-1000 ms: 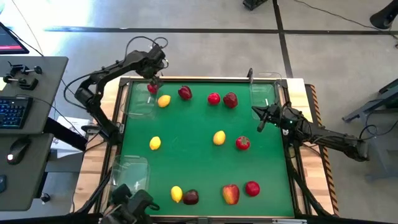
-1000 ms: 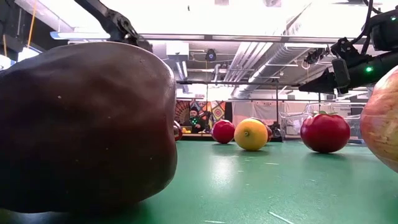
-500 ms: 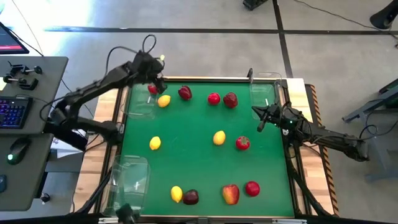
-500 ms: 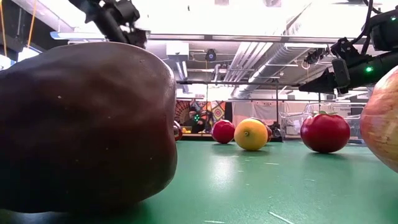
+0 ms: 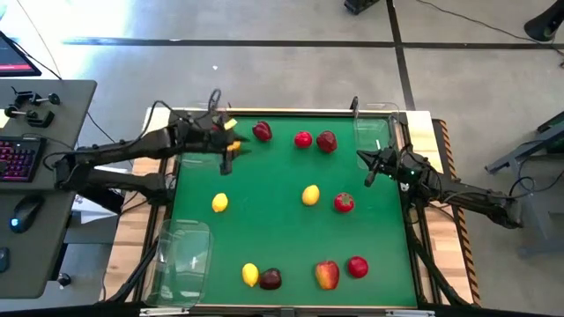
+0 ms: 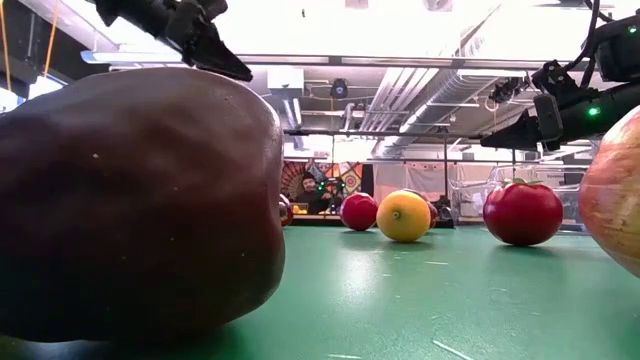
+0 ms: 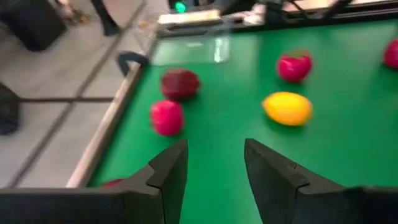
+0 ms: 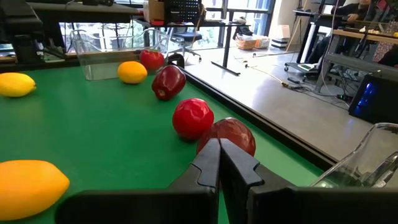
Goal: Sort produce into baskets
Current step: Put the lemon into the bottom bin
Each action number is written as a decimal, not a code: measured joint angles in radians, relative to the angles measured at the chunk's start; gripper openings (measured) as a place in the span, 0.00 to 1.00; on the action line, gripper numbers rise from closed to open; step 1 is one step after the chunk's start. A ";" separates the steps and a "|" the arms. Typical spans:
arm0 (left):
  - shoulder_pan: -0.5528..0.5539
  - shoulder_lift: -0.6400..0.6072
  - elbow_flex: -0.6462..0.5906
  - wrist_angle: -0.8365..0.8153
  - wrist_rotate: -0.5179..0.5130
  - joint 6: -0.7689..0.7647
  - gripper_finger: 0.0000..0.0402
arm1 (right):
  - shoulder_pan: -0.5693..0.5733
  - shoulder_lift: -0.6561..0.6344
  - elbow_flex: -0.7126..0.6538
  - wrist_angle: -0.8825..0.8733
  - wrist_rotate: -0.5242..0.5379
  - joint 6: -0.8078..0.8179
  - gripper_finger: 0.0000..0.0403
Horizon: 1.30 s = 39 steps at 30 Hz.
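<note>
The left pincer [image 5: 231,146] is moving high over the far left part of the green desk [image 5: 282,229], its fingers [image 7: 168,171] parted with nothing between them. A lemon [image 5: 233,141] is lying right under it, beside a clear tray [image 5: 196,145] at that corner. The right pincer [image 5: 368,172] is being held at the desk's right edge, fingers pressed together and empty, near a second tray [image 5: 374,132]. Other fruits are being left scattered across the desk, with a third tray [image 5: 181,255] at the near left.
</note>
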 joint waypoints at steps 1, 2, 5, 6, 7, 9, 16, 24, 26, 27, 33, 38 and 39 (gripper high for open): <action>-0.014 0.009 -0.008 0.012 0.000 -0.006 0.36 | 0.000 0.000 0.000 0.000 0.000 0.000 0.00; -0.027 0.019 -0.012 0.021 0.000 -0.014 0.36 | 0.000 0.000 0.000 0.000 0.000 0.000 0.00; -0.060 0.063 -0.016 0.060 -0.005 -0.051 0.36 | 0.000 0.000 0.000 0.000 0.000 0.000 0.00; -0.071 0.083 -0.016 0.070 -0.005 -0.061 0.36 | 0.000 0.000 0.000 0.000 0.000 0.000 0.00; -0.085 0.102 -0.016 0.086 -0.006 -0.065 0.35 | 0.000 0.000 0.000 0.000 0.000 0.000 0.00; -0.117 0.147 -0.016 0.135 -0.009 -0.052 0.34 | 0.000 0.000 0.000 0.000 0.000 0.000 0.00; -0.227 0.334 -0.016 0.446 -0.008 -0.037 0.25 | 0.000 0.000 0.000 0.000 0.000 0.000 0.00; -0.277 0.514 -0.015 0.656 -0.009 -0.135 0.20 | 0.000 0.000 0.000 0.000 0.000 0.000 0.00; -0.286 0.546 -0.015 0.680 -0.014 -0.162 0.20 | 0.000 0.000 0.000 0.000 0.000 0.000 0.00; -0.293 0.560 -0.015 0.685 -0.021 -0.171 0.20 | 0.000 0.000 0.000 0.000 0.000 0.000 0.00; -0.348 0.663 0.046 0.686 -0.071 -0.178 0.20 | 0.000 0.000 0.000 0.000 0.000 0.000 0.00; -0.392 0.774 0.140 0.675 -0.117 -0.260 0.27 | 0.000 0.000 0.000 0.000 0.000 0.000 0.00; -0.401 0.796 0.160 0.665 -0.140 -0.270 0.29 | 0.000 0.000 0.000 0.000 0.000 0.000 0.00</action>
